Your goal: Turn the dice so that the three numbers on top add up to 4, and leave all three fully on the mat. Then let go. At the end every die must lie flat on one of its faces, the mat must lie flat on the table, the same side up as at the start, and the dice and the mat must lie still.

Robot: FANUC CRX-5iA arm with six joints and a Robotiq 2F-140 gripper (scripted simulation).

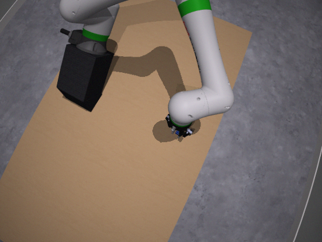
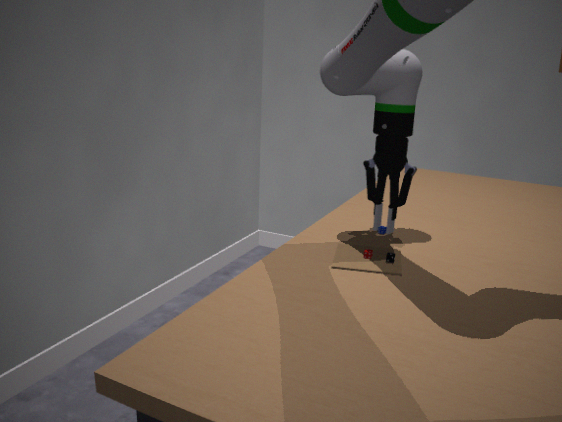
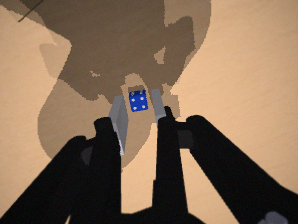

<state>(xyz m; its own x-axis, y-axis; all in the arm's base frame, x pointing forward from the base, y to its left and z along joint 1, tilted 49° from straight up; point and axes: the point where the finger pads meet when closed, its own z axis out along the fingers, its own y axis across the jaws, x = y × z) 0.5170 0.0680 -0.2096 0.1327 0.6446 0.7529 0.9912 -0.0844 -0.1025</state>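
I've got a gap either side of the blue die (image 1: pixel 177 132) (image 2: pixel 382 230) (image 3: pixel 138 101); red die (image 2: pixel 368 254) and black die (image 2: pixel 390 258) block the mat (image 2: pixel 345 260) nearby.

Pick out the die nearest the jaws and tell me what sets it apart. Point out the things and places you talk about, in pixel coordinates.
The blue die (image 2: pixel 382 230) (image 3: pixel 138 101): it sits between the jaws' finger pads, while the red (image 2: pixel 368 254) and black (image 2: pixel 390 257) dice lie on the mat.

the arm (image 1: pixel 207 51) (image 2: pixel 367 57) reaches out overhead — gripper (image 1: pixel 176 135) (image 2: pixel 383 230) (image 3: pixel 139 105) pointing down, its two fingers (image 2: pixel 378 217) a little apart.
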